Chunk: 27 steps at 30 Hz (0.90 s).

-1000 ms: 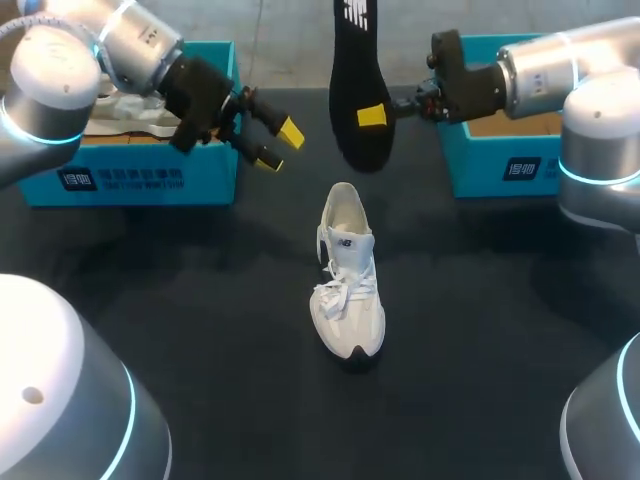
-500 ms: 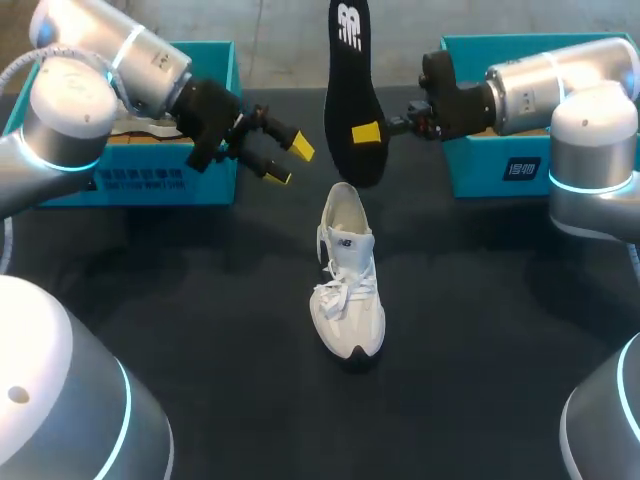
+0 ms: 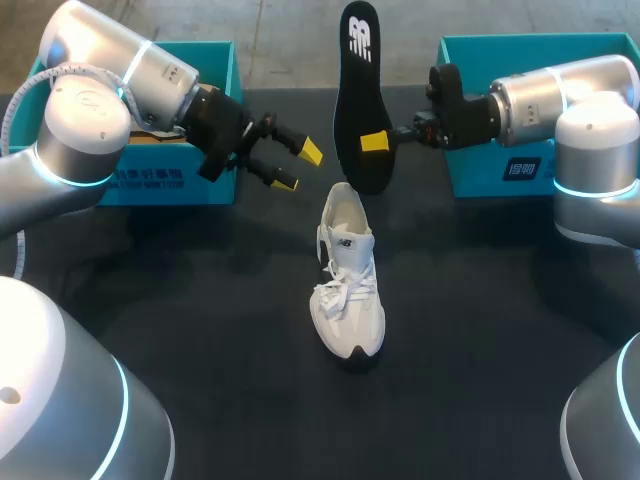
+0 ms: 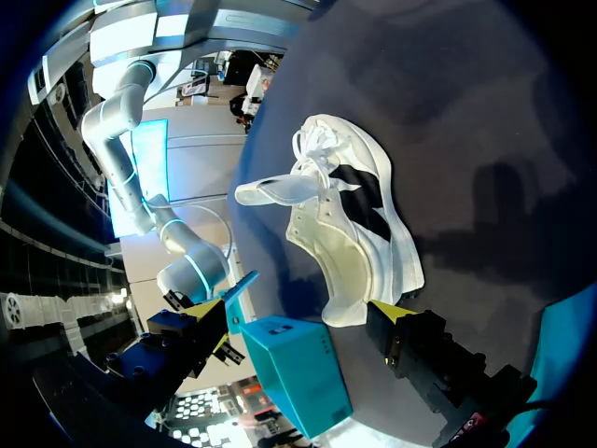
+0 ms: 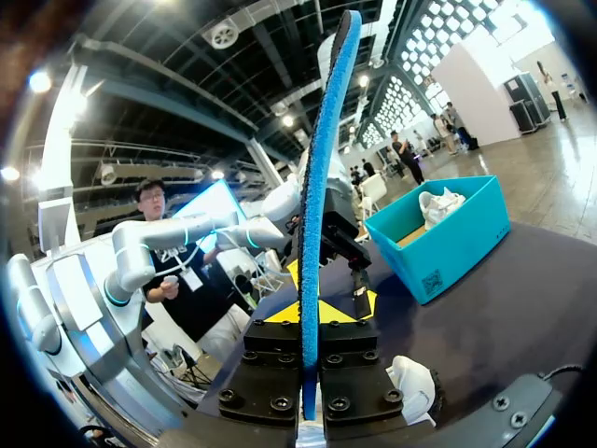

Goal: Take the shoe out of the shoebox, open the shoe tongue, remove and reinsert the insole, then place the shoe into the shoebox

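Observation:
A white shoe [image 3: 348, 280] stands on the black table, heel toward the back; the left wrist view shows its tongue lifted and its opening [image 4: 345, 266]. Above its heel, the black insole [image 3: 358, 95] hangs upright with my right gripper [image 3: 374, 141] shut on its lower part. Its blue edge [image 5: 322, 187] rises from between the right gripper [image 5: 311, 317] fingers. My left gripper [image 3: 300, 168] is open, just left of the insole and above the table, holding nothing. In its own view the left gripper [image 4: 306, 317] stands past the shoe's heel.
A teal shoebox [image 3: 180, 180] at the back left holds a second white shoe [image 5: 438, 203]. Another teal shoebox [image 3: 500, 170] sits at the back right behind my right arm. Bare black table lies in front of and beside the shoe.
My left gripper has moved right and a little down, closer to the insole and the shoe's heel. The right gripper shifted the insole slightly and lowered it a bit.

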Motion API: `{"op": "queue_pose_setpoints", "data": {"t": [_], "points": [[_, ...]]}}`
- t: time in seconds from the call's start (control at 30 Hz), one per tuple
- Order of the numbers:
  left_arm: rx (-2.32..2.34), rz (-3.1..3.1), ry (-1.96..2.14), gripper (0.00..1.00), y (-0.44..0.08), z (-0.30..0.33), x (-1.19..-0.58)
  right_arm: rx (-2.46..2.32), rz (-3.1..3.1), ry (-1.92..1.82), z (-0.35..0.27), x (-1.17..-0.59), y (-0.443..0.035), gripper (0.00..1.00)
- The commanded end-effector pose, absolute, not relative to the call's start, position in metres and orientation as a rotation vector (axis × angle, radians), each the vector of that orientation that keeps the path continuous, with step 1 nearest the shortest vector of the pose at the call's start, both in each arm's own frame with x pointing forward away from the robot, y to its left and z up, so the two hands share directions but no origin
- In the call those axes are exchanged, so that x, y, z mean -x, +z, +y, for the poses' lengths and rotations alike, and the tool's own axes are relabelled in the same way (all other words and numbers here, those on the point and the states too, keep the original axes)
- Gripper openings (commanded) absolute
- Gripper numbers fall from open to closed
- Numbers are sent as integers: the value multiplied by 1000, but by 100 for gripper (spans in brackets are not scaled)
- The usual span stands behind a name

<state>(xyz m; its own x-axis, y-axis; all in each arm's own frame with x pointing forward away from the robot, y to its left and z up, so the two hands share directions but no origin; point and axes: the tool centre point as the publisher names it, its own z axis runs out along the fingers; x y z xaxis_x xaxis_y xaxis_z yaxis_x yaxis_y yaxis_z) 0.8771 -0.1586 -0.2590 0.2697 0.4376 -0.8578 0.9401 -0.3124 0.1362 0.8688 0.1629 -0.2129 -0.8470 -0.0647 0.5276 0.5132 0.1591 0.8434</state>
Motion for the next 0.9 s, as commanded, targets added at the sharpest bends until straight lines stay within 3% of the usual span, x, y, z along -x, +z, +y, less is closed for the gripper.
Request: {"op": "queue_pose_setpoints", "data": {"t": [0.03,0.9], "points": [[-1877,1246,-958,100,-259,-159,-876,425,-1999,-1731,165,-870,-213,0],[-1859,1289,-1054,100,-273,-150,-891,453,-2005,-1764,170,-876,-216,0]]}}
